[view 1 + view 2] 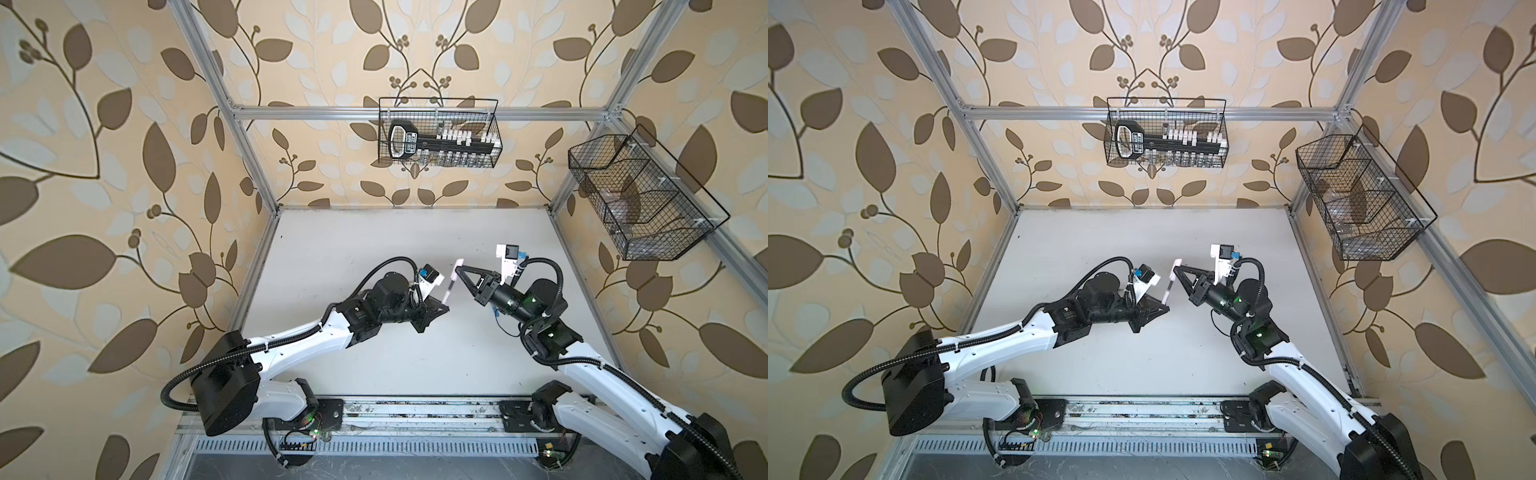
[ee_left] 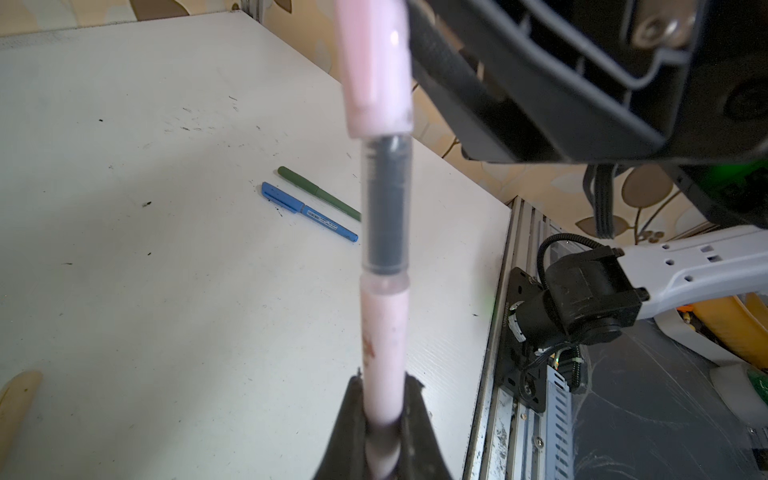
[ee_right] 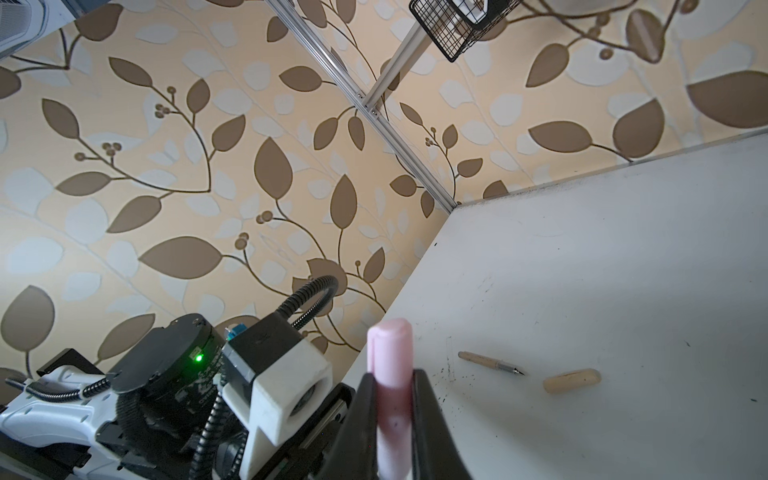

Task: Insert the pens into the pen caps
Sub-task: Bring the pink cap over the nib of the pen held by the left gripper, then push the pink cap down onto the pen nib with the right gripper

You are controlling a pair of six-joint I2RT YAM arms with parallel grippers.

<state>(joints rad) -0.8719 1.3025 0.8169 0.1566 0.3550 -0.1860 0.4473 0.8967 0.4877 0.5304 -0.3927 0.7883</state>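
Note:
My left gripper (image 2: 384,399) is shut on the lower barrel of the whitish-pink pen (image 2: 382,332), held up off the table. The pen's dark front section runs up into the pink pen cap (image 2: 374,62), which my right gripper (image 3: 392,390) is shut on. In both top views the pen (image 1: 450,287) and cap (image 1: 458,265) form one line between the left gripper (image 1: 446,307) and right gripper (image 1: 457,271). A blue pen (image 2: 307,212) and a dark green pen (image 2: 320,193) lie capped on the table. A bare tan pen (image 3: 490,363) lies next to a tan cap (image 3: 571,380).
The white table (image 1: 374,249) carries ink specks. A wire basket (image 1: 438,133) with a tool hangs on the back wall, and another wire basket (image 1: 640,199) hangs on the right wall. A metal rail (image 1: 415,411) with the arm bases runs along the front edge.

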